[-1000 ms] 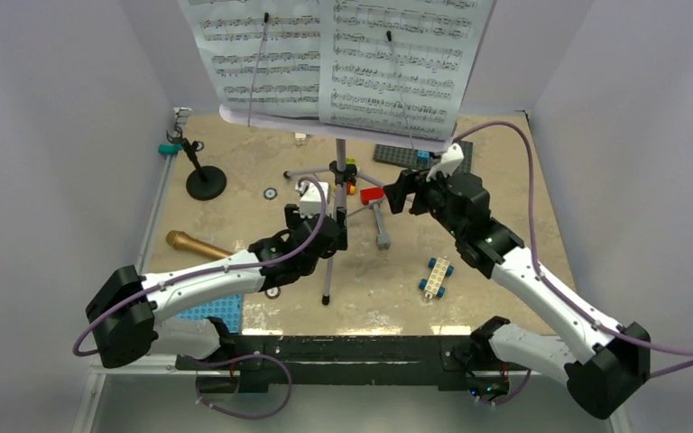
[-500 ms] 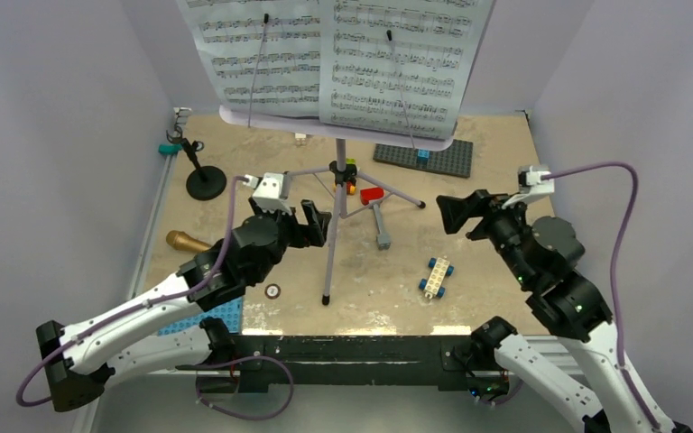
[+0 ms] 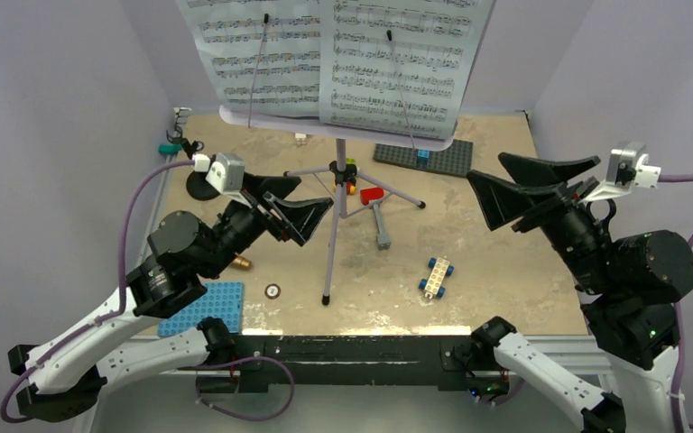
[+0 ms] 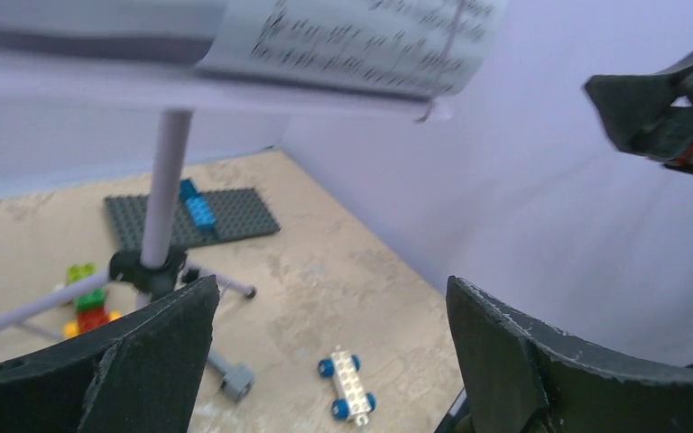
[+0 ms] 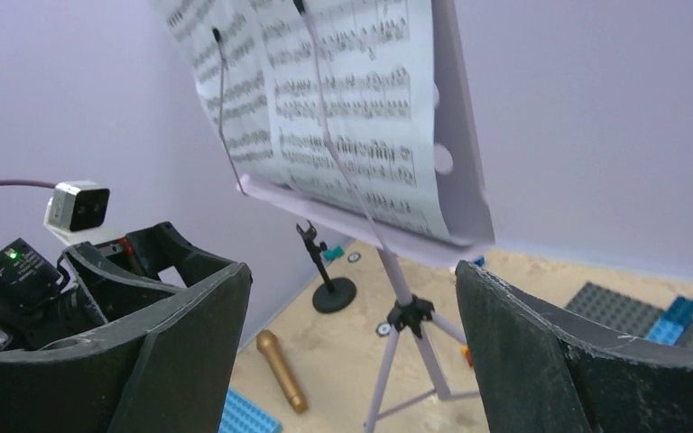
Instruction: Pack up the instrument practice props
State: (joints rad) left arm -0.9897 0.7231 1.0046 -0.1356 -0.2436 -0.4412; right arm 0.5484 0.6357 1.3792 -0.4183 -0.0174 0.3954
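Note:
The lavender tripod music stand (image 3: 333,225) stands mid-table, with white sheet-music pages (image 3: 334,54) on its desk. My left gripper (image 3: 302,200) is open and empty, raised just left of the stand's pole. My right gripper (image 3: 485,167) is open and empty, raised to the stand's right and apart from it. The black mic stand (image 3: 200,185) is at the back left. The gold microphone (image 5: 280,370) lies left of the stand and is mostly hidden behind my left arm in the top view. The left wrist view shows the white toy car between open fingers (image 4: 329,298). The right wrist view shows the stand (image 5: 397,280) and pages (image 5: 343,99) past open fingers (image 5: 352,271).
A red-headed toy hammer (image 3: 377,216) lies right of the pole. A white toy car (image 3: 436,275) sits near the front. A dark grey baseplate (image 3: 424,158) is at the back, a blue baseplate (image 3: 203,307) at the front left. Coloured bricks (image 3: 350,176) sit by the tripod hub. Walls enclose three sides.
Both arms have risen and the right one has drawn back from the stand's pole, to the right. Both grippers now stand wide open.

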